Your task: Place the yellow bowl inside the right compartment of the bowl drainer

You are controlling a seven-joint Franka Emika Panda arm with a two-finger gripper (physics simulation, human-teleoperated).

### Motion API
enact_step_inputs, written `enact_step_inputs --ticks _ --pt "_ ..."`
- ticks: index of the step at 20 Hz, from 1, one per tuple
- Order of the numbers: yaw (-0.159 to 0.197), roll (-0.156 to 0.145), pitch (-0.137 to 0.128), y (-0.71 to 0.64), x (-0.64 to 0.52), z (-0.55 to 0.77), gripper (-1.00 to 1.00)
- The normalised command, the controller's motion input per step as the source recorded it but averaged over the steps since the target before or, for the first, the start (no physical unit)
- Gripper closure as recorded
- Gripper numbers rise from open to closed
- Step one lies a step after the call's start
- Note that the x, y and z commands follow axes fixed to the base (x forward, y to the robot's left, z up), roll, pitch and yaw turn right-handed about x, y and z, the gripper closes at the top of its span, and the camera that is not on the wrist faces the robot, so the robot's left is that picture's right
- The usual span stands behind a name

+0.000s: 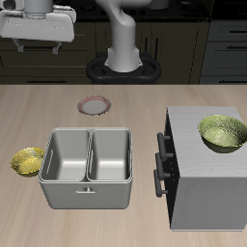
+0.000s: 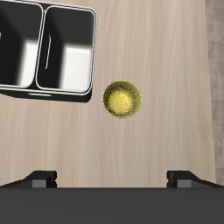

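Nothing of the placement done yet. Small round bright-yellow bowl [image 1: 28,161] resting on the pale wooden table [image 1: 116,106], just beside the outer wall of the grey brushed-metal two-basin bowl drainer [image 1: 89,196], outside both basins. Both basins bare, the right compartment [image 1: 66,157] included, which lies next to the bowl. Two-finger gripper [image 2: 112,178] held high above the table, apart from the bowl, fingers spread wide and grasping nothing. Left to do, by judgement: descend over the bowl, grip its rim, lift, carry over the near wall, release in that compartment. Larger greener-yellow bowl [image 1: 223,133] atop the grey cabinet [image 1: 198,183], not part of this.
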Motion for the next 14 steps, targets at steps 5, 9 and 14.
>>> enact_step_inputs --ticks 5,9,14 --pt "-0.005 -0.040 -0.023 -0.40 0.12 0.12 -1.00" --pt "0.021 0.009 -0.019 -0.27 0.16 0.08 -1.00" --pt "0.034 0.037 -0.027 -0.22 0.23 0.12 -1.00"
